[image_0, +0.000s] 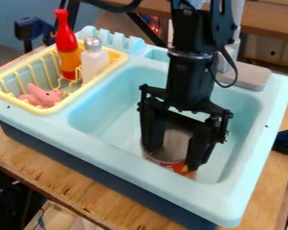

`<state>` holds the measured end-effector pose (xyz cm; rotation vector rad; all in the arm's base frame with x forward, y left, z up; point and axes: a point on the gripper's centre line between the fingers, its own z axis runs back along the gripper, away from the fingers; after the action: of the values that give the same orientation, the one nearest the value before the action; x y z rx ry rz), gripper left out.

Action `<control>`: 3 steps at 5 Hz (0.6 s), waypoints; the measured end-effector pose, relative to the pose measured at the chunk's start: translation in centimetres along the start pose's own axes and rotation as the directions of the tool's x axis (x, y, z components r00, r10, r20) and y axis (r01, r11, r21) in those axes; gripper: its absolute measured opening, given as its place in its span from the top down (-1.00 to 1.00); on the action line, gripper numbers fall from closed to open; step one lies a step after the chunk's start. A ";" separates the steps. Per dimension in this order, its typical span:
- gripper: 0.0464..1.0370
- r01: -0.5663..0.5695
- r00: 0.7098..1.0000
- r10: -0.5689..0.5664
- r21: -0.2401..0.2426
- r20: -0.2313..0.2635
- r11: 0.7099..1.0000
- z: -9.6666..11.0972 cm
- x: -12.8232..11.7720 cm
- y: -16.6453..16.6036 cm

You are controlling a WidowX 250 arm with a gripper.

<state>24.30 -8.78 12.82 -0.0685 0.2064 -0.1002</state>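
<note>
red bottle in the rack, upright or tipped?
Upright. The red bottle stands in the yellow rack with its narrow neck pointing up, beside the white shaker.

Legible text: none. The can in the sink, near the basin's near edge, bears a label with red and yellow areas; any print on it is too small and partly hidden to read. No words, numbers or signs can be made out elsewhere.
</note>
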 end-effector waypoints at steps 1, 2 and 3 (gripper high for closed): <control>-0.93 0.011 0.999 -0.010 -0.015 0.030 1.000 -0.1 0.2 -0.2; -0.93 0.012 0.999 -0.011 -0.029 0.032 1.000 -0.1 0.3 -0.4; -0.93 0.019 1.000 -0.019 -0.006 -0.001 1.000 0.0 1.4 -0.4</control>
<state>25.60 -9.29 12.56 -0.0762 0.2070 -0.1189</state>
